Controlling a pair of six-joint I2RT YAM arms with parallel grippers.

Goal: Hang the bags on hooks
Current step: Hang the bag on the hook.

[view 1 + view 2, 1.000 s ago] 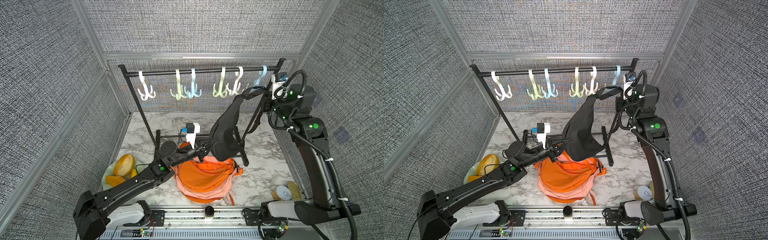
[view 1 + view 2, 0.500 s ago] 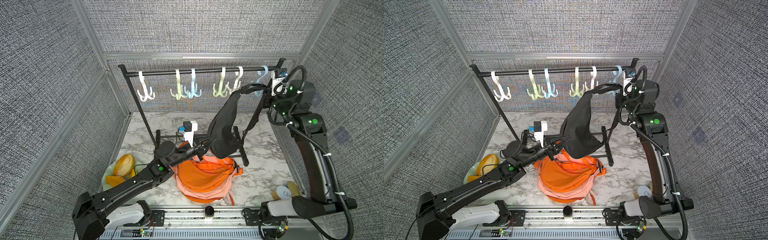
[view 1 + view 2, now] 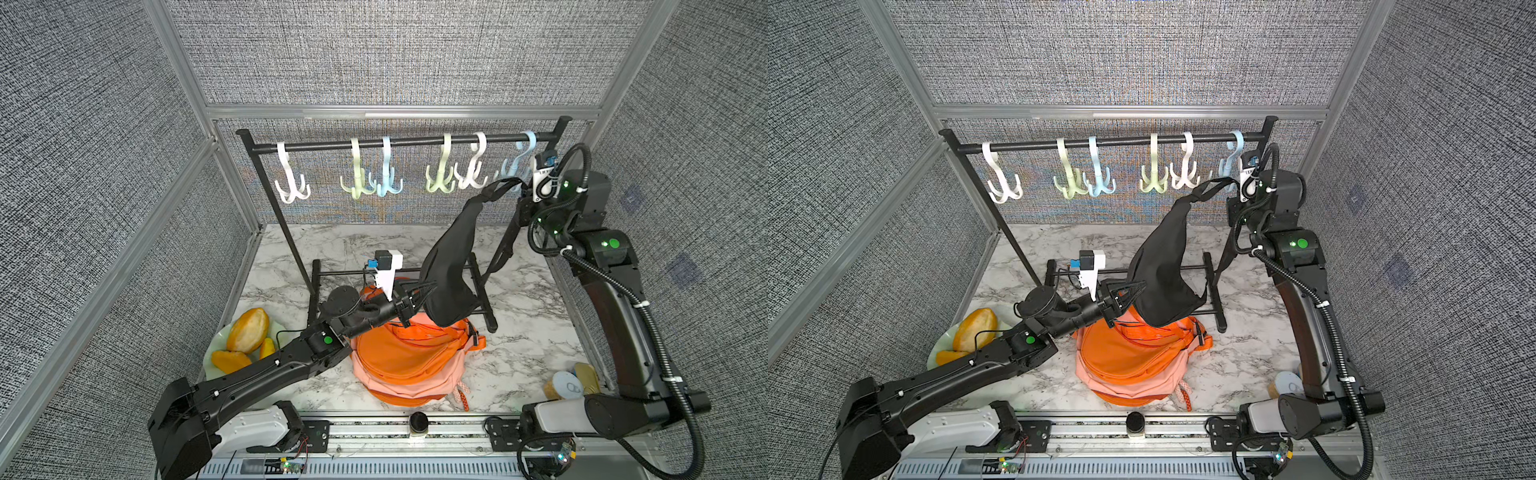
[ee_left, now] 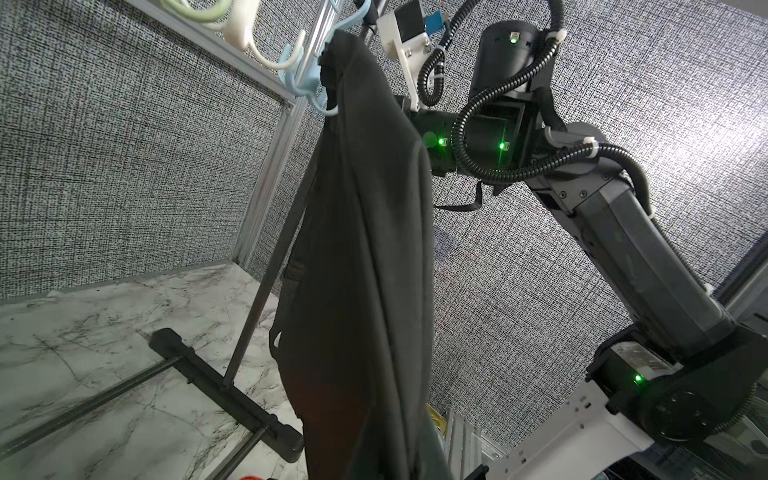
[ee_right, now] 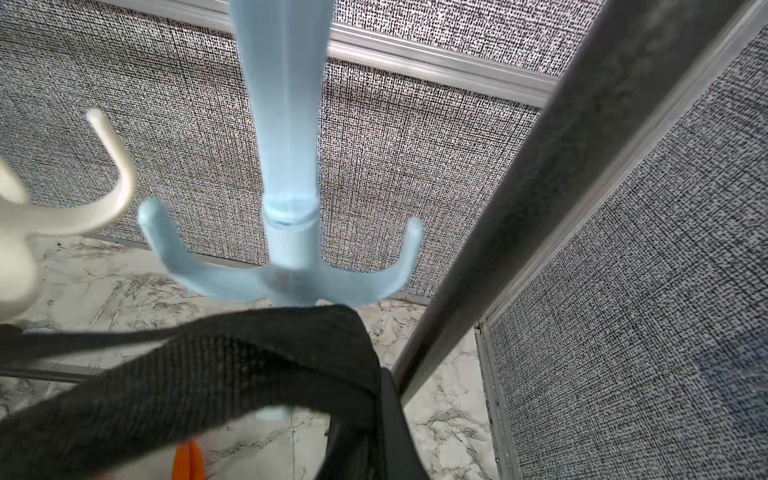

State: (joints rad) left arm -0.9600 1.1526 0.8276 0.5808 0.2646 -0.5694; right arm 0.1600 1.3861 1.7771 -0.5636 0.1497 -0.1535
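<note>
Found the black bag [image 3: 451, 266] suspended off the table, stretched between both arms, body over the orange backpack [image 3: 407, 357]. Noted the right gripper [image 3: 523, 193] closed, or very nearly so, on the strap [image 3: 496, 187], held up against the lower prongs of the light-blue hook [image 5: 286, 266] at the right end of the rail [image 3: 399, 141] (could not confirm the strap caught on a prong). Recorded the left gripper [image 3: 411, 305] clamped tight on the bag's lower edge, above the backpack.
</note>
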